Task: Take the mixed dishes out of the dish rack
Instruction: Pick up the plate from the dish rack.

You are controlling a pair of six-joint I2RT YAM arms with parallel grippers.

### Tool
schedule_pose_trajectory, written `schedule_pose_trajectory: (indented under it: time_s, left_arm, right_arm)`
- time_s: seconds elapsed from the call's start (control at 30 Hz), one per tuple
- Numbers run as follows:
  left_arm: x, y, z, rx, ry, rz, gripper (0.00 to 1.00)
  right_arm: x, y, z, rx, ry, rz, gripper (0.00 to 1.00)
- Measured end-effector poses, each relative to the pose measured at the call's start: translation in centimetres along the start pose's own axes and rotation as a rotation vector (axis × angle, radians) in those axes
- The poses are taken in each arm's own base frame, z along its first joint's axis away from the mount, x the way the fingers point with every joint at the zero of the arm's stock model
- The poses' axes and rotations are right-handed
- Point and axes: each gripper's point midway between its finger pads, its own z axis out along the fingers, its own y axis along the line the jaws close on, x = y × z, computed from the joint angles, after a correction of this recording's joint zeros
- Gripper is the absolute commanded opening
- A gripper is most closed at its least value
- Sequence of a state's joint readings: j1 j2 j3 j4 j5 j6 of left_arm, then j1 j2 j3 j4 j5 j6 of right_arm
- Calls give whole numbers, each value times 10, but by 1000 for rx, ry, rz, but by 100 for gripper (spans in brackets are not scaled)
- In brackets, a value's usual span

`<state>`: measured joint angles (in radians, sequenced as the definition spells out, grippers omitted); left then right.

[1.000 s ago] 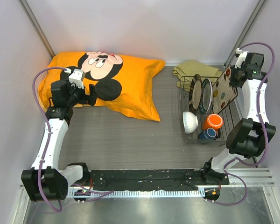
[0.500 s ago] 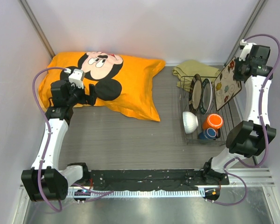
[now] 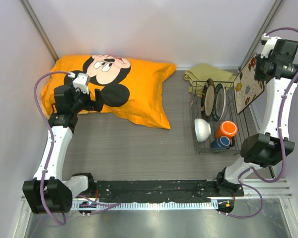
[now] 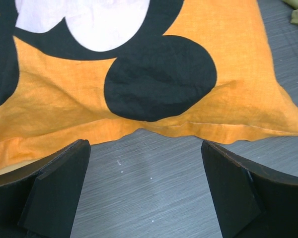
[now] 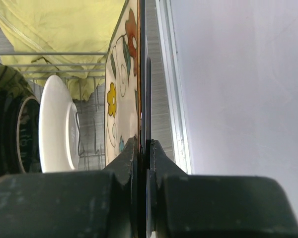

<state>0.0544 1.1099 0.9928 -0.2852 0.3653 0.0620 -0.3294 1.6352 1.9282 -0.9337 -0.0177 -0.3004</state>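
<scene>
The right jaws are pinched shut on the top rim of the square cream floral plate. The right wrist view shows both fingers pressed flat against the plate's two faces. The plate hangs on edge at the far right of the scene, its flowered face turned toward the left. It sits over the right side of the dish rack and close to the right wall. Whether its lower corner is fully clear of the wires I cannot tell.

The other dishes are in the rack:
- The round brown dark-rimmed plate and the white plate with dark patterned rim stand upright side by side in the far half.
- The white bowl leans at the near left corner.
- The orange mug lies just beside the bowl.
- The small dark-blue cup sits at the near edge, touching the mug.

An olive-green folded cloth lies just beyond the rack.

The left jaws stand wide apart and hold nothing — they hover over the grey surface at the near edge of an orange cartoon-mouse pillow. In the left wrist view, the two dark fingers frame bare surface, with the pillow's hem just ahead.
</scene>
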Motion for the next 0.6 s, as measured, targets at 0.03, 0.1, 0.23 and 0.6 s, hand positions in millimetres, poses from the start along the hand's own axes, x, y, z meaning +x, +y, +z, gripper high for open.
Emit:
schedule_pose_trajectory:
  time_s: [0.03, 0.1, 0.23, 0.6]
  left_arm:
    - [-1, -2, 0, 9, -2, -4, 100]
    - [-3, -8, -1, 39, -8, -19, 100]
    - [-15, -21, -5, 102, -33, -49, 100]
    - [-61, -76, -31, 384, -135, -182, 100]
  right_arm:
    - [-5, -1, -6, 0, -9, -1, 1]
    - [-15, -1, -18, -7, -33, 0, 1]
    - [-38, 1, -48, -33, -98, 6, 1]
    - [-60, 53, -99, -297, -210, 60, 1]
